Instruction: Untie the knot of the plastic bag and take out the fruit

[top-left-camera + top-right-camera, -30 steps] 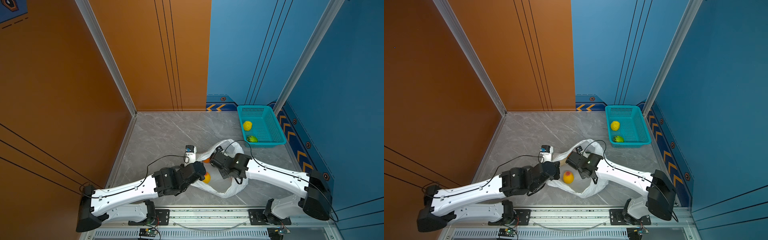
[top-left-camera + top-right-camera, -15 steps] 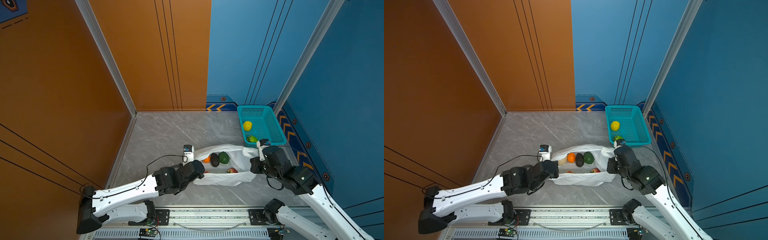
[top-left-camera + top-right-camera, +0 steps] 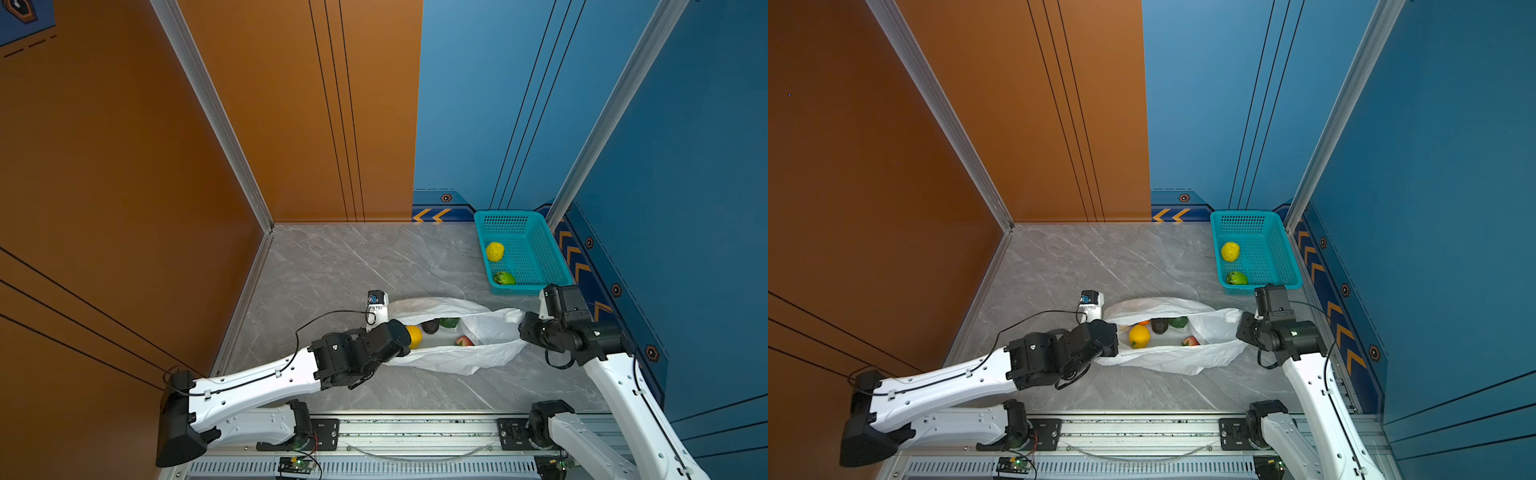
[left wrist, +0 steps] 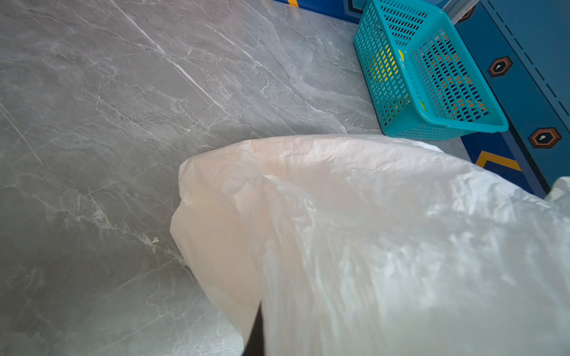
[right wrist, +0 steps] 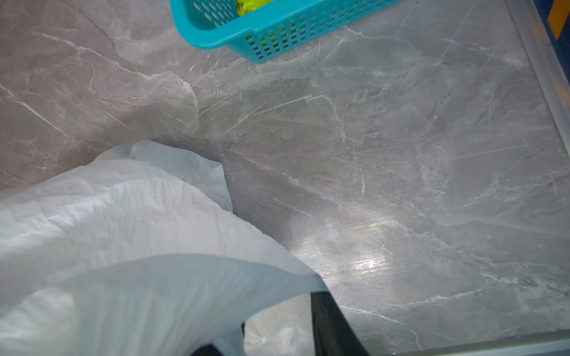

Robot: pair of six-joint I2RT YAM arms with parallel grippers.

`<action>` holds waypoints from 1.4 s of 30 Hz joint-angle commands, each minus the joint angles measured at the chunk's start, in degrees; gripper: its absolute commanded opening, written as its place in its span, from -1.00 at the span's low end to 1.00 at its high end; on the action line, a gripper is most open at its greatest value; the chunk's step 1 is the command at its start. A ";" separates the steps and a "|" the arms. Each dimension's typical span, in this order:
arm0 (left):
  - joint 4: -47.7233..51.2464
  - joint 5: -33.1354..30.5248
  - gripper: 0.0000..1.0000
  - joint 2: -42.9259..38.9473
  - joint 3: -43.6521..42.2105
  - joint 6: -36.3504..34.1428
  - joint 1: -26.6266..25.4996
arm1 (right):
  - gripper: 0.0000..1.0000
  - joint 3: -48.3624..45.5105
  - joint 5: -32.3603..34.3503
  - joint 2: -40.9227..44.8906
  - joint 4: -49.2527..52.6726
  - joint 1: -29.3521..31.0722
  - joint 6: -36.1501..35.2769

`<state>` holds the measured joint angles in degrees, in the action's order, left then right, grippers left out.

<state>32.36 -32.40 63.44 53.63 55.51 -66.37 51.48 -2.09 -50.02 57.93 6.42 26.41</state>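
The plastic bag lies on the grey marble table with its mouth stretched wide; the knot is not in view. Inside it lie fruit: a yellow one, an orange one, a black one, a dark green one and a red-pink one. My left gripper is shut on the bag's left rim; the film hides all but a dark finger. My right gripper stands at the bag's right end, fingers apart, with bag film draped between them.
A teal basket stands in the back right corner, holding a yellow bumpy fruit and a bright green one. An orange wall stands on the left and a blue one on the right. A metal rail runs along the front.
My right gripper swung from the middle of the bag to its right end, drawing the mouth wide, and its jaws have just parted. The left arm has hardly moved.
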 commanded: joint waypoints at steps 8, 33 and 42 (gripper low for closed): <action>2.45 0.58 -1.00 2.04 2.84 -0.84 0.85 | 0.24 7.97 -2.42 4.50 10.26 -0.58 -0.14; 2.45 1.61 -1.00 1.32 4.23 -1.54 0.78 | 0.57 16.75 10.73 -3.86 -2.77 46.29 15.71; 2.53 1.32 -1.00 0.37 3.89 -0.86 0.76 | 0.60 5.35 12.74 -10.63 -15.98 52.80 12.83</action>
<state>33.23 -31.22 64.82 55.99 54.87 -66.00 60.14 6.66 -62.22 46.98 57.08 40.05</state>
